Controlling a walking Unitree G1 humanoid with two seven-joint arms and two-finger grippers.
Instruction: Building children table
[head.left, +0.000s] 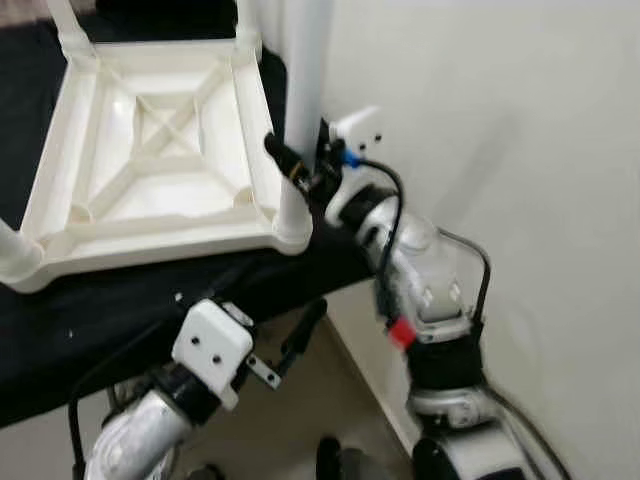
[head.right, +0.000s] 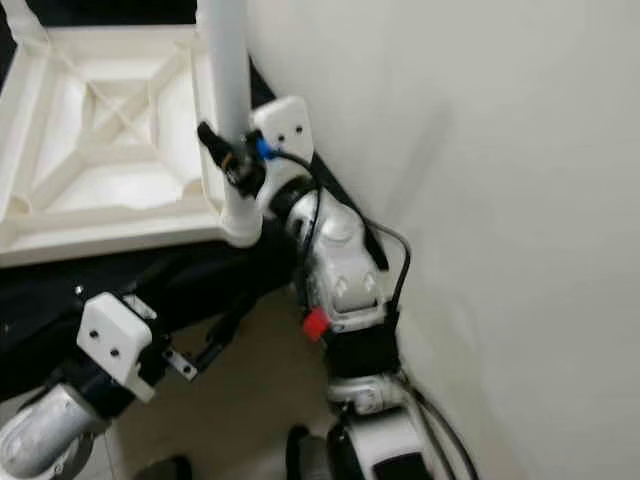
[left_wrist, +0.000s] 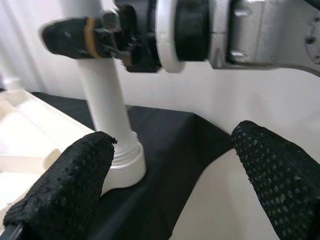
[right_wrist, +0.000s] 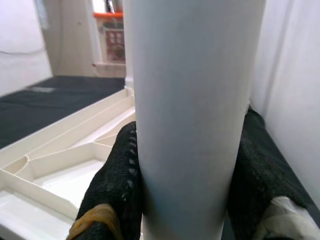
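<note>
Near the upper middle of the left eye frame, the right gripper (head.left: 296, 172) has its jaws clenched around a white table leg (head.left: 303, 80), probably to keep it upright in the corner socket of the upside-down children table (head.left: 150, 150). That table lies on a black-covered surface (head.left: 100, 320), upper left. Lower left, the left gripper (head.left: 290, 355) waits with jaws released. A white wall (head.left: 520, 120) stands close on the right, leaving little room for the arm.

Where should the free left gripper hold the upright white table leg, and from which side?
Low on the table leg, under the right gripper, from the robot's near side. The round shaft fits the open left gripper; the wall blocks the right.
</note>
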